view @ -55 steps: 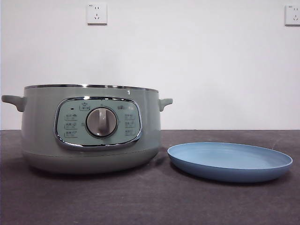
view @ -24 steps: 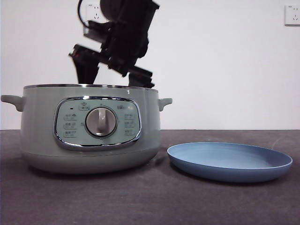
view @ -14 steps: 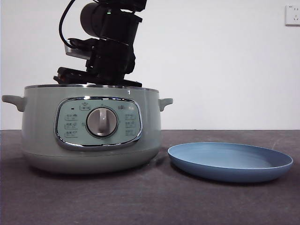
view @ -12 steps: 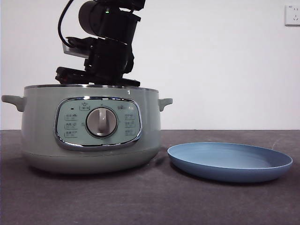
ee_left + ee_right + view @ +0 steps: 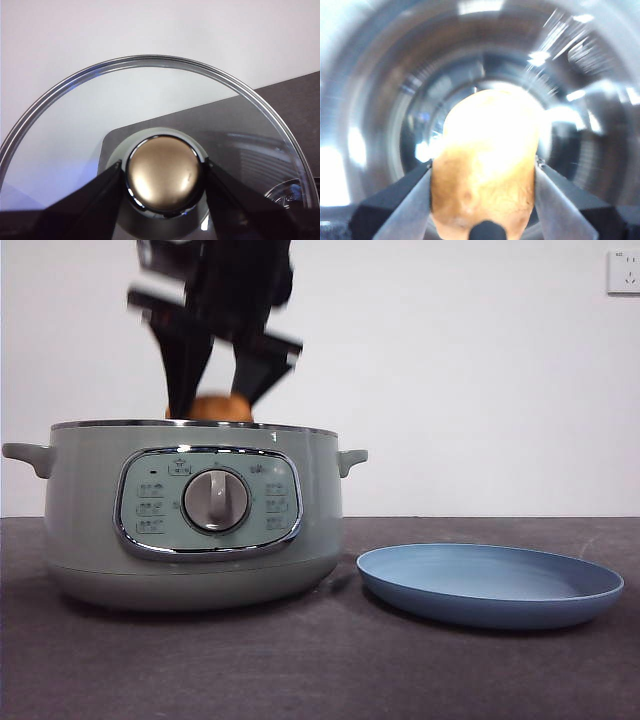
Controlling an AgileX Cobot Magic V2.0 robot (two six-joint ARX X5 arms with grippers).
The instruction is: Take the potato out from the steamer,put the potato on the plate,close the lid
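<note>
The sage-green steamer stands open on the left of the table, and its shiny inside fills the right wrist view. My right gripper hangs just above its rim, shut on the orange-brown potato, which sits between the jaws. The arm is motion-blurred. The light-blue plate lies to the right of the steamer with nothing on it. My left gripper is shut on the knob of the glass lid, held out of the front view.
A white wall runs behind the dark table. A wall socket is at the top right. A small gap separates the steamer's right side from the plate.
The right gripper had sunk into the steamer; it has now risen above the rim with the potato in its jaws. Steamer and plate have not moved.
</note>
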